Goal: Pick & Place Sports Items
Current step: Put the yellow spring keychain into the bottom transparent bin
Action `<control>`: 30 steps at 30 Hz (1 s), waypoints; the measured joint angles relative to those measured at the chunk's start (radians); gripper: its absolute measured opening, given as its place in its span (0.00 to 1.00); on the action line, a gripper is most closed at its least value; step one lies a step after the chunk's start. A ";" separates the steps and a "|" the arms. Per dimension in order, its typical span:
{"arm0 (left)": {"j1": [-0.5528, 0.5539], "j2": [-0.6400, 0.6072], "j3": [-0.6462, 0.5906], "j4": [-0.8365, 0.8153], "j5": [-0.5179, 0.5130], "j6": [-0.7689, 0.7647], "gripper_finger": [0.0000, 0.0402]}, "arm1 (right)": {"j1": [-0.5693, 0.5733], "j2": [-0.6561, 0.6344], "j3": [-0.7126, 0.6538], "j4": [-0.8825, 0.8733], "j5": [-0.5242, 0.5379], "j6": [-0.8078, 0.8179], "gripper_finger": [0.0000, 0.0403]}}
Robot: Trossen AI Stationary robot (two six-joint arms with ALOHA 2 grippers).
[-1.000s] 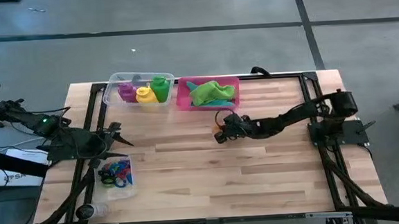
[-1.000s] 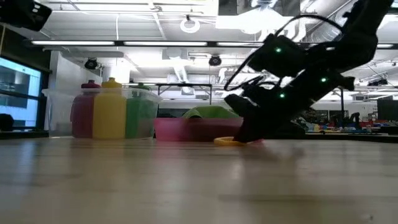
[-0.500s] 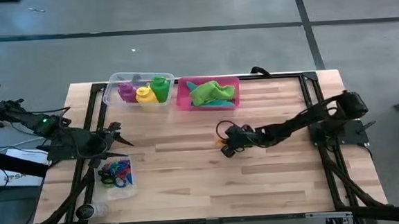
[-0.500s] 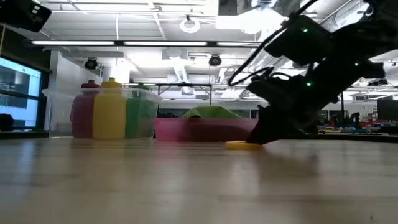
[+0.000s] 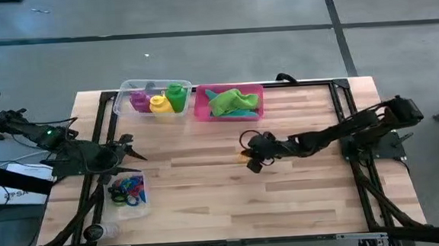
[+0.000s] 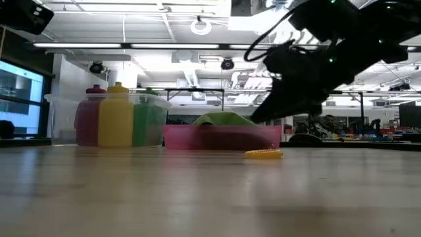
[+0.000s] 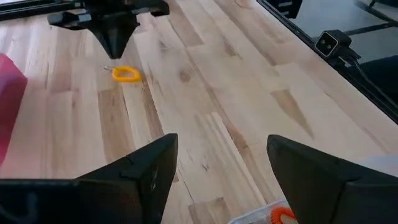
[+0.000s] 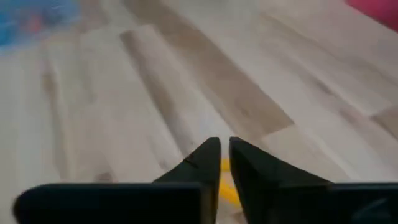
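A small yellow ring [image 6: 263, 154] lies flat on the wooden table near its middle; it also shows in the left wrist view [image 7: 126, 74] and the high view [image 5: 245, 159]. My right gripper [image 5: 253, 162] hangs just above the ring, pointing down, with its fingers shut [image 8: 224, 163] and clear of it [image 6: 258, 118]. My left gripper [image 5: 126, 148] waits open at the table's left side. Purple, yellow and green bottles [image 5: 158, 100] stand in a clear tub. The green cloth [image 5: 233, 101] lies in the pink tray. Several coloured rings [image 5: 126, 188] lie in a clear tub.
The clear tub with the bottles [image 5: 126, 89] and the pink tray [image 5: 200, 109] stand side by side at the table's far edge. The tub of rings [image 5: 137, 207] stands near the left front. Bare wood lies between them and to the right.
My right gripper, pressed down on the yellow ring, has dragged it a little toward the table's near and right edges. It has then risen off the ring, which stays flat on the table.
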 joint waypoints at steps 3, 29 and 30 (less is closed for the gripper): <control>0.000 0.000 0.000 0.000 0.000 -0.012 0.50 | -0.019 -0.020 0.000 -0.013 -0.078 -0.066 0.14; 0.000 0.000 0.000 0.000 0.000 -0.058 0.50 | -0.281 -0.029 0.003 -0.203 -0.479 -0.675 0.48; 0.000 0.000 0.000 0.000 0.000 -0.058 0.50 | -0.284 -0.029 0.003 -0.212 -0.482 -0.684 0.48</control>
